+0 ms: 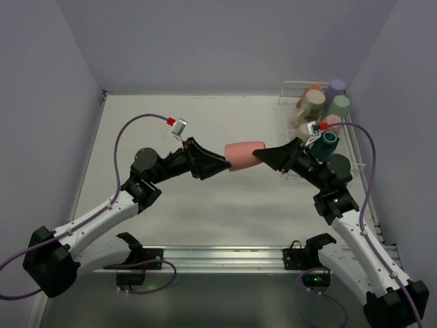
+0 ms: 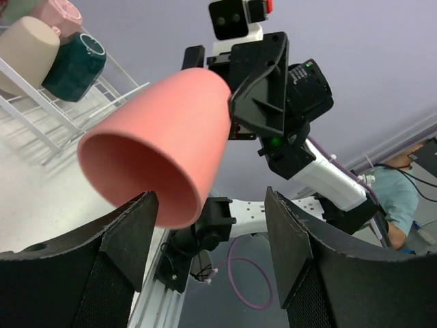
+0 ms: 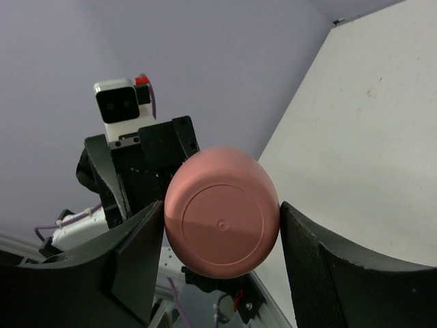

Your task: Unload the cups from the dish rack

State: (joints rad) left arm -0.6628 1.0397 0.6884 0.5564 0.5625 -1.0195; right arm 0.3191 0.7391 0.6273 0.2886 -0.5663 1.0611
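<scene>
A salmon cup (image 1: 244, 154) hangs sideways in mid-air between both arms. My right gripper (image 1: 265, 156) is shut on its base end; in the right wrist view the cup's round bottom (image 3: 222, 212) fills the space between the two pads. My left gripper (image 1: 222, 164) stands open at the cup's mouth. In the left wrist view the open rim (image 2: 164, 137) sits at the left finger (image 2: 130, 232), apart from the other finger. The dish rack (image 1: 285, 92) at the far right holds tan (image 1: 313, 102), lavender (image 1: 336, 86), light green (image 1: 338, 104), pink (image 1: 332, 123) and dark green (image 1: 328, 142) cups.
The rack's wires (image 2: 41, 116) appear at upper left in the left wrist view, with the tan (image 2: 24, 51) and dark green (image 2: 75, 61) cups. A metal rail (image 1: 218, 256) runs along the table's near edge. Grey walls close in the table.
</scene>
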